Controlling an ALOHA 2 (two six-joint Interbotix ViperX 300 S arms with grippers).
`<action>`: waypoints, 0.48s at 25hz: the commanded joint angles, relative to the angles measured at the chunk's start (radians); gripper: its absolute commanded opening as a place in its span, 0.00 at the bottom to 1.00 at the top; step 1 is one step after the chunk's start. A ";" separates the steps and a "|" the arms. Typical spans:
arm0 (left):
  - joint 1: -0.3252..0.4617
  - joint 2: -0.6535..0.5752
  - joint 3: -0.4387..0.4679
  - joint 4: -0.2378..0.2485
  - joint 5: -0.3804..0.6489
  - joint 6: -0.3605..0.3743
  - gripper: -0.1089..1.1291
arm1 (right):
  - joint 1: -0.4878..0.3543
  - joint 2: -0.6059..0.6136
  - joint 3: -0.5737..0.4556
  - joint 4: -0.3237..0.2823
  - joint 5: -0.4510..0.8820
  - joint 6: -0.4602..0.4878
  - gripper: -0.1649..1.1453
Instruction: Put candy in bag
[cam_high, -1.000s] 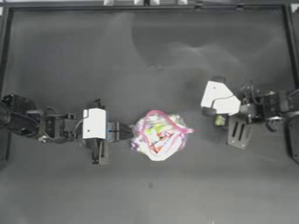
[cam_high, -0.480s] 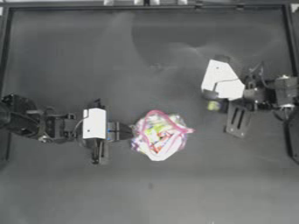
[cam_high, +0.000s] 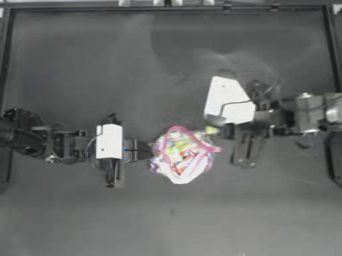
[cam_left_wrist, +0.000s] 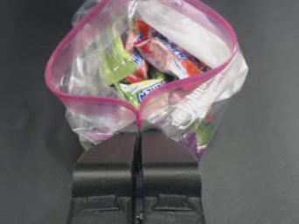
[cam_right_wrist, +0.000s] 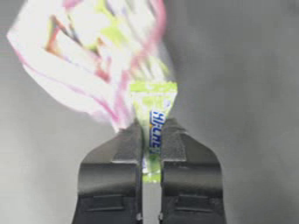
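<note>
The right gripper (cam_right_wrist: 151, 131) has its jaws clamped on the candy (cam_right_wrist: 153, 120), poised right at the rim of the bag (cam_left_wrist: 146, 70), while the left gripper (cam_left_wrist: 139, 135) pinches the pink mouth strip with jaws together, holding it open above the worktop (cam_high: 80, 65). The risk: release too early and the candy could clip the rim and fall outside. From above, the candy is a tiny speck, its gap to the opening hard to judge.
</note>
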 joint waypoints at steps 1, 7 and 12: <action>0.000 -0.017 -0.018 0.000 -0.005 -0.002 0.12 | 0.011 0.023 -0.060 0.000 -0.041 -0.002 0.30; 0.000 -0.017 -0.018 0.000 -0.003 -0.002 0.12 | 0.021 0.092 -0.094 0.020 -0.106 0.002 0.30; 0.000 -0.017 -0.018 0.000 -0.003 -0.002 0.12 | 0.026 0.137 -0.103 0.035 -0.173 0.002 0.30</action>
